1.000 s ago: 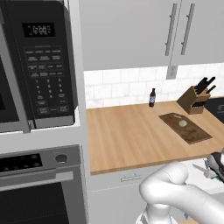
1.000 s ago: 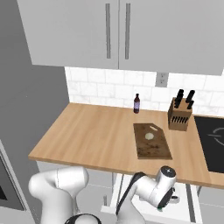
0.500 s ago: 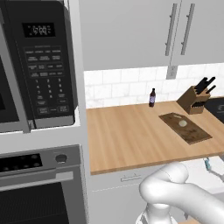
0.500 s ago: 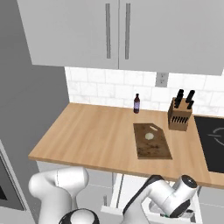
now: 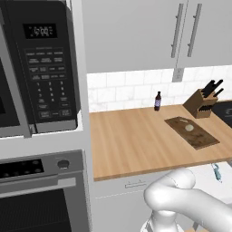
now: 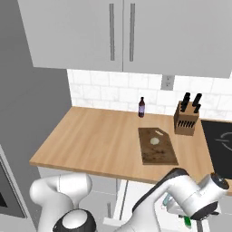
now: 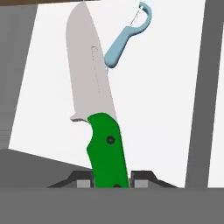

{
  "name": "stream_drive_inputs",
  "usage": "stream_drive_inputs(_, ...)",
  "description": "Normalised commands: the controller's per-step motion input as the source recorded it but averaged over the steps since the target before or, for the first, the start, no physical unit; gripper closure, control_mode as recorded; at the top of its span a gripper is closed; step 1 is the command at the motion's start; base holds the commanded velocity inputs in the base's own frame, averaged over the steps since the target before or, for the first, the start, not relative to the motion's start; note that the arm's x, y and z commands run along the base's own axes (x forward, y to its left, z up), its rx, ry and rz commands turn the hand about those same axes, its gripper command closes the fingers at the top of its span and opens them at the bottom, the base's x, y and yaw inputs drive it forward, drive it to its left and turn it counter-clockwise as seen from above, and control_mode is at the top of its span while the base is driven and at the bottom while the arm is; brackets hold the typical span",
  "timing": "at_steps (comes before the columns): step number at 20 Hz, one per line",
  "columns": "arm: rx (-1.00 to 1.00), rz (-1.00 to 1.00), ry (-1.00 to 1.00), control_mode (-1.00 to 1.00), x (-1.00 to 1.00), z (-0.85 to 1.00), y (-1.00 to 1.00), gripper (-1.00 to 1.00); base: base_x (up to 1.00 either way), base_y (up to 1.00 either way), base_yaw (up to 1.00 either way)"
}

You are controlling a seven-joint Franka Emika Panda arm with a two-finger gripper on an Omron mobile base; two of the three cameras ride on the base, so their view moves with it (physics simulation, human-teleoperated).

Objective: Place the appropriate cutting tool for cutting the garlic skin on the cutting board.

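Observation:
The knife (image 7: pixel 103 109) with the bright green handle and silver blade is held above the white floor of an open drawer below the counter. My gripper (image 7: pixel 111 180) is above that drawer, and its fingertips (image 7: pixel 85 181) press against both sides of the green handle. A bit of green (image 6: pixel 186 221) shows under the hand in the right base view. Up on the counter lies the dark brown cutting board (image 5: pixel 200 138) (image 6: pixel 159 154), with the small pale garlic (image 5: pixel 189 128) (image 6: pixel 154 141) resting on it.
A blue-handled peeler (image 7: pixel 127 37) (image 5: pixel 216 172) lies in the drawer just to the right of the blade. A knife block (image 5: pixel 200 103) (image 6: pixel 185 123) and a dark bottle (image 5: pixel 157 101) (image 6: pixel 142 107) stand by the wall. A black cooktop (image 6: pixel 219 142) lies to the right, a microwave (image 5: pixel 41 68) to the left.
The arm has swung to the right, and the hand now holds the knife above the drawer. The things on the counter have not moved.

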Motion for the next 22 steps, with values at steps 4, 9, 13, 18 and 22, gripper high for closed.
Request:
stream_drive_inputs(4, 0.0, 0.0, -0.13, -1.0, -0.15, 1.0, -0.14, 1.0, 0.0, 0.0, 0.0)
stream_drive_inputs(9, -0.01, 0.0, -0.05, -1.0, 0.04, 1.0, 0.0, 1.0, 0.0, 0.0, 0.0)
stream_drive_inputs(13, -0.08, -0.03, -0.01, -1.0, 0.32, 1.0, 0.17, 1.0, 0.0, 0.0, 0.0)
stream_drive_inputs(18, -0.1, -0.06, -0.03, -1.0, 0.43, 1.0, 0.28, 1.0, 0.0, 0.0, 0.0)
stream_drive_inputs(22, -0.04, -0.06, -0.01, -1.0, 0.53, 1.0, 0.22, 1.0, 0.0, 0.0, 0.0)
